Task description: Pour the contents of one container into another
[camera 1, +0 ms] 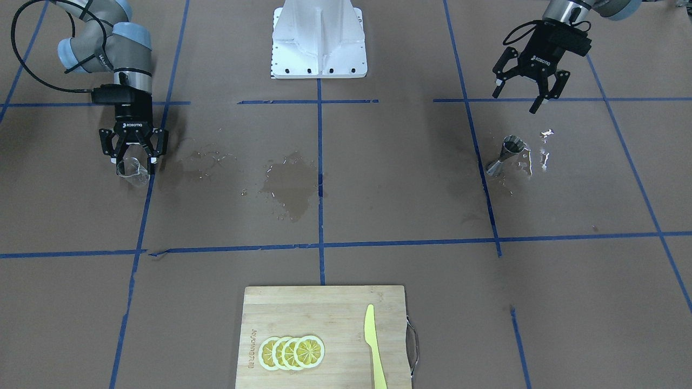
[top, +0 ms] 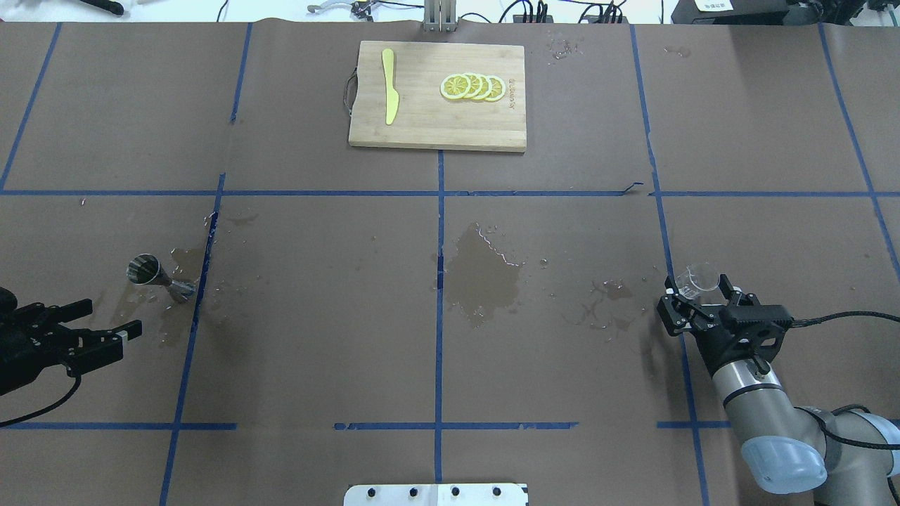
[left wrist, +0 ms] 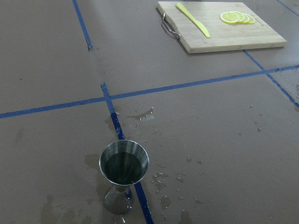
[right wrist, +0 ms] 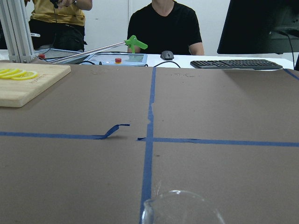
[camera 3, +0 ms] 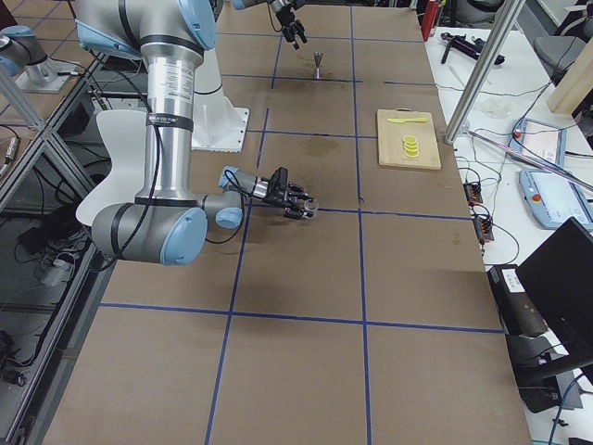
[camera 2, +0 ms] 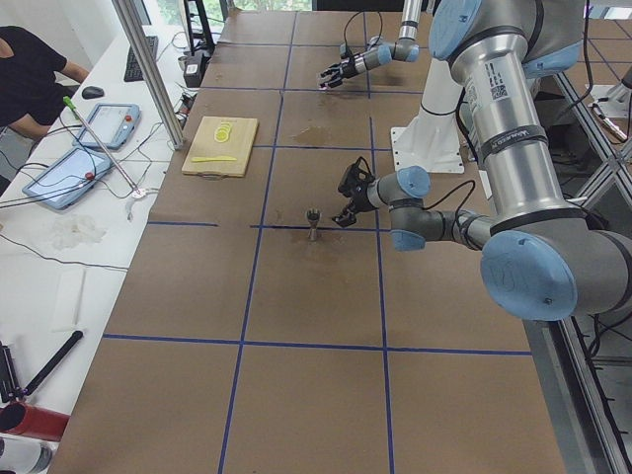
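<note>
A steel jigger [left wrist: 124, 168] with dark liquid in its cup stands upright on a blue tape line, ringed by water drops; it also shows as the jigger [top: 151, 274] and the jigger [camera 1: 505, 154]. My left gripper [top: 116, 318] is open and empty, drawn back a short way from the jigger. A small clear glass beaker [top: 699, 277] stands at the right side of the table and looks empty. My right gripper [camera 1: 134, 161] is low at the table, open, one finger on each side of the beaker [camera 1: 132, 170]. The right wrist view shows only the beaker's rim [right wrist: 180, 207].
A wet puddle [top: 481, 274] darkens the paper mid-table, with smaller splashes [top: 605, 306] toward the beaker. A wooden cutting board [top: 422, 130] carries lemon slices [top: 472, 86] and a yellow knife [top: 389, 86] at the far edge. The robot base [camera 1: 319, 38] stands between the arms. People sit beyond the table.
</note>
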Robot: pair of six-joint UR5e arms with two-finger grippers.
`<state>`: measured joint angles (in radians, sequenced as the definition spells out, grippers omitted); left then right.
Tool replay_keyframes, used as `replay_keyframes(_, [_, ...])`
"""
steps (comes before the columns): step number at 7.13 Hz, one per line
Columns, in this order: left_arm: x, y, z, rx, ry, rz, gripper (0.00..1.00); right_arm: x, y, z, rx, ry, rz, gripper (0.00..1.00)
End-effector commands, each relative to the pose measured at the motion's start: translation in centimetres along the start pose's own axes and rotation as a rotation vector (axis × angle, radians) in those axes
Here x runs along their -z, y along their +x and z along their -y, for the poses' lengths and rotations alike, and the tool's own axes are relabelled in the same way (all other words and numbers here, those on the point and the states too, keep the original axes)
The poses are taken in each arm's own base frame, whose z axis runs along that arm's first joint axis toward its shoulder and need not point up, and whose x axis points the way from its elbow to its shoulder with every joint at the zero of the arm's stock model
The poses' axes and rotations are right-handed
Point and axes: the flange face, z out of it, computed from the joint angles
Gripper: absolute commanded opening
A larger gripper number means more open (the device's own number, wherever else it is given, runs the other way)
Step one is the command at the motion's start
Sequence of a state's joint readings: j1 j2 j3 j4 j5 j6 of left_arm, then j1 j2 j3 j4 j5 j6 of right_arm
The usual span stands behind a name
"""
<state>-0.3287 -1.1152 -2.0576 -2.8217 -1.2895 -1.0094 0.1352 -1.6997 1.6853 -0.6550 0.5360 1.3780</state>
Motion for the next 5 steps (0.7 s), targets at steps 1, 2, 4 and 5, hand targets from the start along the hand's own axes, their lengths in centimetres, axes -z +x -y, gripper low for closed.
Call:
replay_keyframes(1, [0.0,-0.1,0.0,0.002,-0.006,-0.004,1.00,0.5,-0.4,1.1,0.004,-0.010,0.013,1.00])
replay_keyframes(2, [0.0,0.0,0.1,0.002,-0.007,-0.008,1.00,0.7,0.0,1.2,0.023,-0.018,0.013,1.00])
replay_keyframes(4, [0.2,0.4,0.2,0.006,-0.023,-0.026,1.00,2.5,2.3,3.3,0.039,-0.057,0.023,1.00])
replay_keyframes(5, [0.3,0.6,0.2,0.007,-0.035,-0.037,1.00,2.9,2.2,3.5,0.035,-0.090,0.035,1.00])
